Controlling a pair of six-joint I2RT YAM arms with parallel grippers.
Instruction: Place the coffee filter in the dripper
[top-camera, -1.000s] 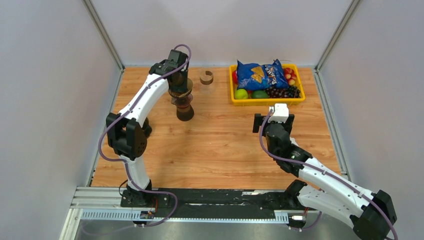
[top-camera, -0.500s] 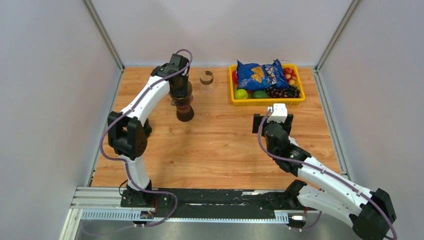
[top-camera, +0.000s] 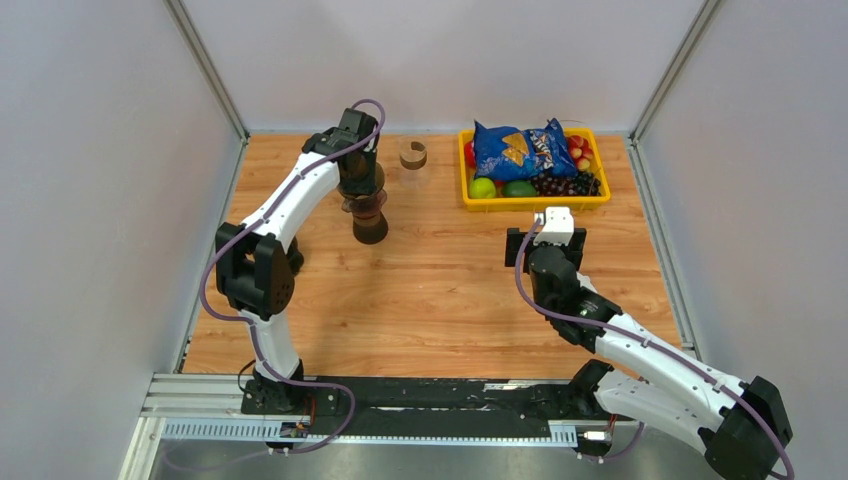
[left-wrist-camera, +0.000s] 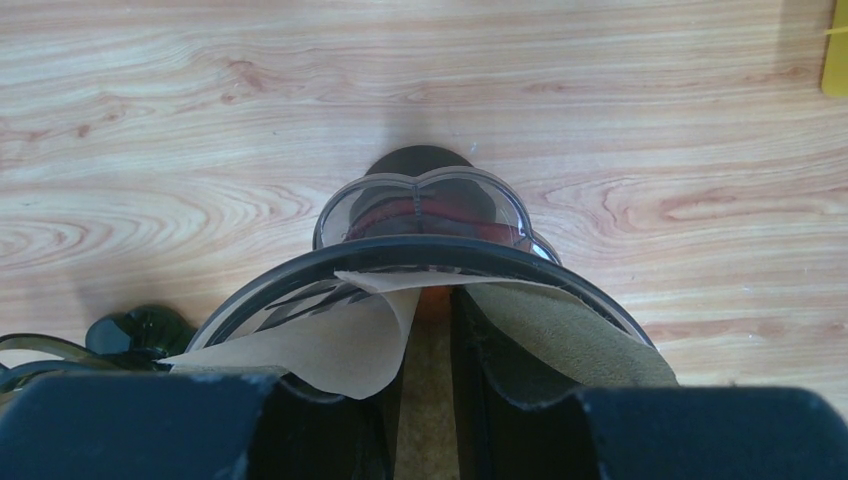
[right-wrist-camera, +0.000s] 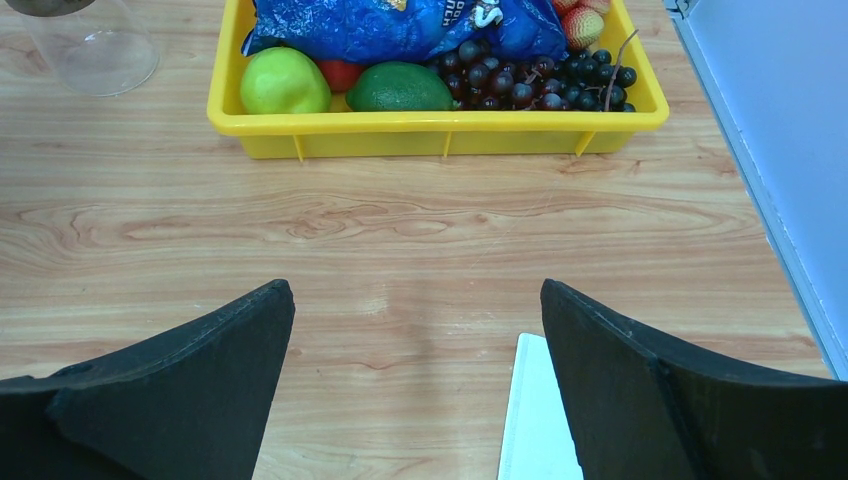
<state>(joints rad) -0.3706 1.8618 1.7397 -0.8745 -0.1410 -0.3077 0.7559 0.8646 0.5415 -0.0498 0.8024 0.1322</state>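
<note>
The dripper (top-camera: 363, 197) is a dark clear cone on a brown server (top-camera: 370, 229) at the back left. In the left wrist view its black rim (left-wrist-camera: 420, 250) curves across the frame. The tan paper coffee filter (left-wrist-camera: 320, 350) lies inside the cone, its edges curling against the rim. My left gripper (top-camera: 360, 178) reaches down into the dripper. Its jaws (left-wrist-camera: 430, 335) are nearly together, with a strip of filter paper between them. My right gripper (top-camera: 547, 243) hovers open and empty over the table at mid right, also in the right wrist view (right-wrist-camera: 415, 300).
A clear glass (top-camera: 413, 156) with brown paper in it stands right of the dripper, also in the right wrist view (right-wrist-camera: 90, 45). A yellow bin (top-camera: 535, 204) with a chip bag, fruit and grapes sits at the back right (right-wrist-camera: 440, 120). A white flat piece (right-wrist-camera: 540, 410) lies under my right gripper.
My left gripper has moved down and a little forward into the dripper with the filter. Over the last half second it has stayed still. The right arm has barely moved.
</note>
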